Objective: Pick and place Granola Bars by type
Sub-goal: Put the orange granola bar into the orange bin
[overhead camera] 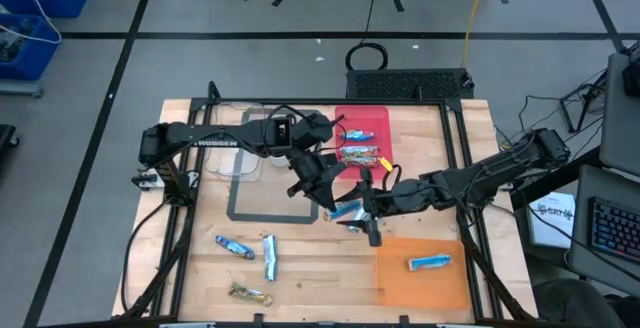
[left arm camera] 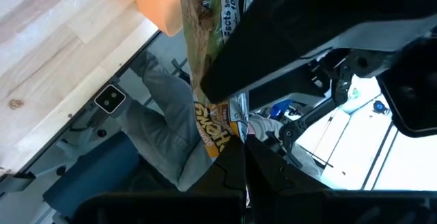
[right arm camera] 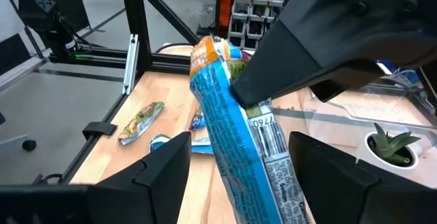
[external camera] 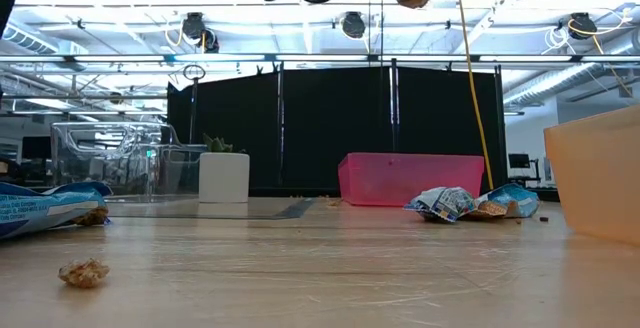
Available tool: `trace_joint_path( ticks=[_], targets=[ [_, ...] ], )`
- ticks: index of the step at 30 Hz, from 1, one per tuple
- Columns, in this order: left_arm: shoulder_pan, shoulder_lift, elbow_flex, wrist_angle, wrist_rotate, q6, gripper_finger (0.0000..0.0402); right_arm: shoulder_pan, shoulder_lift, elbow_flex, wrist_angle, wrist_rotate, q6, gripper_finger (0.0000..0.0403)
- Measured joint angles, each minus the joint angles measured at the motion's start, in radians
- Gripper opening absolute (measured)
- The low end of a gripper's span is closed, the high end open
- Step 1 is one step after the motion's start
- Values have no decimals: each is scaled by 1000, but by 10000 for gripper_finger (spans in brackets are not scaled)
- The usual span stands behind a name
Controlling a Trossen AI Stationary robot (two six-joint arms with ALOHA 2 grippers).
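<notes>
High view: two arms meet over the desk's centre, above loose bars on the wood between the red tray [overhead camera: 392, 120] at the far edge and the orange tray [overhead camera: 392, 280] at the near right corner.

Left gripper [overhead camera: 322, 182]: fingers shut on a blue bar [right arm camera: 229, 125], lifted clear of the desk.

Right gripper [overhead camera: 367, 218]: fingers spread wide either side of the same bar, not seen pressing it.

Granola Bars: one blue bar [overhead camera: 429, 262] in the orange tray; several in the red tray; three loose near the near left corner [overhead camera: 235, 247].

Handling note: likely a handover. Close squarely on the wrapper's middle before the left lets go; foil may slip.

Clearance: open room toward the orange tray; the clear bin [overhead camera: 228, 164] and plant [right arm camera: 390, 145] sit by the left arm.
</notes>
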Motion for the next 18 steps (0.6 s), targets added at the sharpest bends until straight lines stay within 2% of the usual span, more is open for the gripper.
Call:
trace_joint_path(
  ticks=[5,18],
  targets=[
    [0,0,0,0,-1,0,1,0,0,0,0,0,-2,214],
    [2,0,0,0,-1,-1,2,0,0,0,0,0,-10,107]
  ],
)
